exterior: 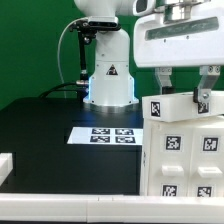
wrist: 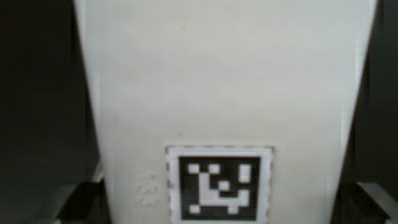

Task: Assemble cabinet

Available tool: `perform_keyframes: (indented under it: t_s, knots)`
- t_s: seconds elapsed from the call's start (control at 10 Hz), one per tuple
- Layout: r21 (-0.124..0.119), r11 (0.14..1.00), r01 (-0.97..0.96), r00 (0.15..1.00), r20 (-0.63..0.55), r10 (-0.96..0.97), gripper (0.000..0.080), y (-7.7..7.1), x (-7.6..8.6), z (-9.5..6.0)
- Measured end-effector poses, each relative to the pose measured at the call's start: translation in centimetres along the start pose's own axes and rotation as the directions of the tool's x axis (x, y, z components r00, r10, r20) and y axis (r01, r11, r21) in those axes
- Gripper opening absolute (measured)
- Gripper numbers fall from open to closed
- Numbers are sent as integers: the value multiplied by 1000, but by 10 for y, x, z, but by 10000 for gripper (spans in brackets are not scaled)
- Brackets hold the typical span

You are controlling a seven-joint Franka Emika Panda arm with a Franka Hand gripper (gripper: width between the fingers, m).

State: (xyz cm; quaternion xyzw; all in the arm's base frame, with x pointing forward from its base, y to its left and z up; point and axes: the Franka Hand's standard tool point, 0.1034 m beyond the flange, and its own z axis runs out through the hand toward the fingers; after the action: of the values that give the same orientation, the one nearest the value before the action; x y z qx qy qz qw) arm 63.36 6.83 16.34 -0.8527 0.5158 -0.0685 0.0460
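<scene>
While the gripper (exterior: 182, 85) hangs over the cabinet (exterior: 185, 140) at the exterior view's right, jaws wide astride its top edge and clamped on it, the step looks like placing that piece, so letting go comes next.

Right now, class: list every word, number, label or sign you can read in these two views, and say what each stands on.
No words or numbers can be read.
Warning triangle: on the robot base; its symbol is too small to read.
Black-and-white square tags, patterns only, no text: four on the marker board, several on the cabinet, one of them close up in the wrist view.
</scene>
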Motion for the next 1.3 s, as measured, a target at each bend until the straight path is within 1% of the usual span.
perform_keyframes:
  t_s: [0.2,0.3,0.4,0.5,0.6,0.7,0.8,0.9,1.0,1.1,1.2,1.3]
  knots:
    - [3,992,-130,992,7,130,554,0,1,0]
    - [4,954,-300,954,25,300,554,2,0,0]
    - [-2,856,-517,855,54,517,554,6,-3,0]
    - [-3,705,-710,703,68,708,554,5,-5,0]
    - [6,630,-777,629,71,775,555,3,-5,-2]
    - [7,627,-779,626,70,777,555,3,-6,-2]
    - [9,655,-755,654,70,753,555,3,-5,-1]
    - [6,730,-683,728,75,681,656,3,-5,-3]
    - [4,828,-561,824,94,558,656,0,-2,-10]
    - [14,913,-408,909,102,404,775,-4,-2,-14]
    - [19,946,-325,941,107,321,795,-7,-7,-17]
    - [31,962,-273,958,103,268,795,-9,-14,-17]
